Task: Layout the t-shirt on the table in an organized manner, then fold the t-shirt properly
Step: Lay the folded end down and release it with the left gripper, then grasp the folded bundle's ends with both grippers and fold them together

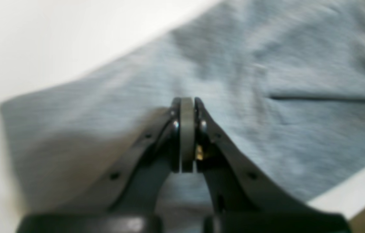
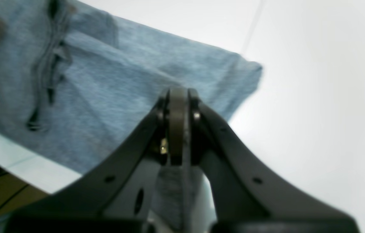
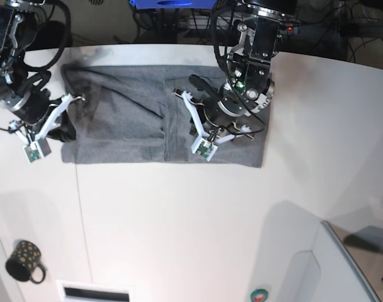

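The heather-grey t-shirt (image 3: 128, 126) lies spread across the far part of the white table (image 3: 179, 220), with a fold line down its middle. My left gripper (image 3: 179, 95) hovers over the shirt's centre. In the left wrist view the left gripper (image 1: 187, 100) is shut, pads together, with blurred t-shirt (image 1: 266, 129) beneath and table (image 1: 40, 38) beyond. My right gripper (image 3: 74, 99) sits at the shirt's left edge. Seen from the right wrist, the right gripper (image 2: 178, 92) is shut and empty, with the t-shirt (image 2: 121, 81) lying beneath it, beside bare table (image 2: 315, 97).
A black dotted mug (image 3: 24, 261) stands near the front left corner. A thin dark seam (image 3: 81, 220) runs down the tabletop. A grey panel (image 3: 355, 264) fills the front right corner. Cables crowd the area behind the table's back edge.
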You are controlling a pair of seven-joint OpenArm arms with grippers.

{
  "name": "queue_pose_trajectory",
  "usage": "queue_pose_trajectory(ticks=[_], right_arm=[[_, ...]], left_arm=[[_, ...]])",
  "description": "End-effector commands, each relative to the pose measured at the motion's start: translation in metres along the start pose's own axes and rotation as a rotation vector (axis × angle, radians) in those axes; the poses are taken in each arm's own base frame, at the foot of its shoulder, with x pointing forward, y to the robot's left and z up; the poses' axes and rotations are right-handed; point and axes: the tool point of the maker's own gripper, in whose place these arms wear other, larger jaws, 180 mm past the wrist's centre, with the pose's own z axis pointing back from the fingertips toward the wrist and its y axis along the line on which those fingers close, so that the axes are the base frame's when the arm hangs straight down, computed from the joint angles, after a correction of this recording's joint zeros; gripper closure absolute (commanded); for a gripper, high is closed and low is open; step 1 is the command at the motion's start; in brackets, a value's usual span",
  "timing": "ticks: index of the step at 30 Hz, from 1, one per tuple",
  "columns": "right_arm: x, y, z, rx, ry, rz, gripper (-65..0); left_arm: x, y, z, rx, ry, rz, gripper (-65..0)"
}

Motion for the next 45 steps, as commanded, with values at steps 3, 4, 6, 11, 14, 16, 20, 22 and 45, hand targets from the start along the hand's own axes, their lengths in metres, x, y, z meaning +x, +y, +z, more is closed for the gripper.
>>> queue_pose_trajectory(ticks=[3, 4, 6, 11, 14, 16, 20, 22, 45], right_arm=[[0.015, 0.0, 0.003, -0.005, -0.065, -0.015, -2.3], [0.015, 0.001, 0.003, -0.003, -0.067, -0.019, -2.4], [0.015, 0.0, 0.003, -0.004, -0.066, -0.02, -2.6], [0.012, -0.016, 0.012, -0.06, -0.111, -0.127, -3.0], [0.006, -0.029, 0.023, -0.075, -0.124, -0.218, -6.0], [-0.008, -0.033, 0.027, -0.055, -0.086, -0.294, -16.5], [-0.036, -0.057, 0.027, 0.005, -0.032, -0.463, -45.5], [-0.051, -0.07, 0.021, 0.051, -0.015, -0.556, -52.4], [-0.097, -0.012, -0.047, 0.314, 0.24, -0.613, -52.2]], left_arm=[[-0.011, 0.002, -0.005, -0.001, 0.024, -0.005, 0.0], [-0.016, 0.001, -0.006, -0.005, 0.037, -0.001, 0.0], [-0.034, 0.001, -0.004, -0.005, 0.073, -0.006, 0.0], [-0.037, 0.018, 0.01, 0.029, 0.062, -0.023, 0.0], [-0.022, 0.044, 0.034, 0.104, 0.0, -0.024, 0.0], [-0.016, 0.068, 0.054, 0.177, -0.037, -0.004, 0.0], [-0.035, 0.14, 0.095, 0.367, -0.015, 0.029, 0.0], [-0.061, 0.178, 0.111, 0.447, 0.048, 0.039, 0.0], [-0.126, 0.222, 0.055, 0.419, -0.047, 0.282, 0.0]])
